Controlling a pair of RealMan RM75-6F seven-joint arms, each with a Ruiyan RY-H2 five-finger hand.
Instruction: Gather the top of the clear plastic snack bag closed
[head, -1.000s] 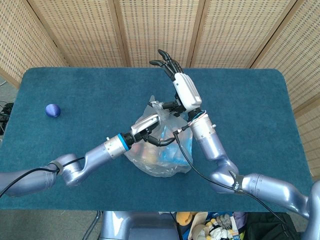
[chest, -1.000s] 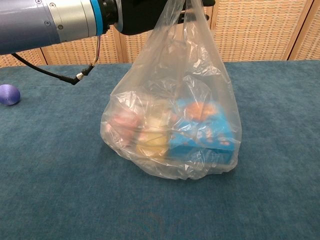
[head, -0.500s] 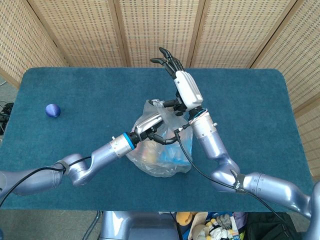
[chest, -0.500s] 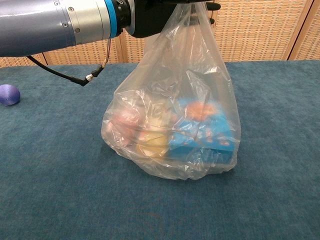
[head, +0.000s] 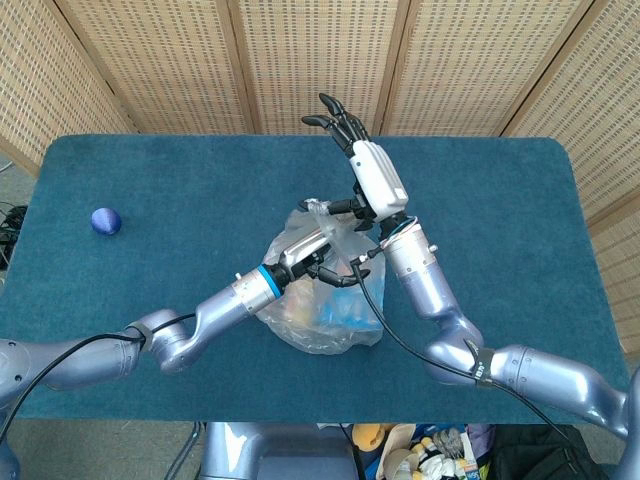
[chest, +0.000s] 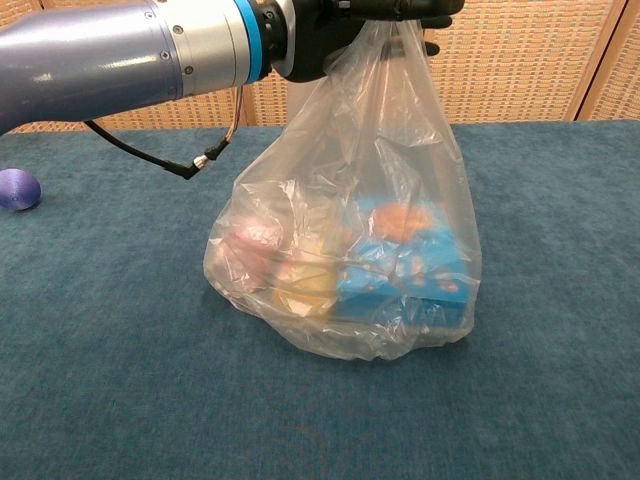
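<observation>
Wicker screens back a blue counter (head: 150, 170). The snack bag (chest: 350, 260) sits centre, its top hooked on the right robot hand's thumb; the left robot hand (head: 312, 250), open, should cinch the neck just below.

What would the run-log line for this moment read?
left hand: open at gathered top of snack bag | right hand: beyond bag, fingers spread, holds bag's top on thumb | bag: on table | purple ball: far left

The clear plastic snack bag (chest: 350, 250) stands upright near the middle of the table, its crinkled top drawn up narrow. Inside lie a blue packet, yellow and pink snacks.
</observation>
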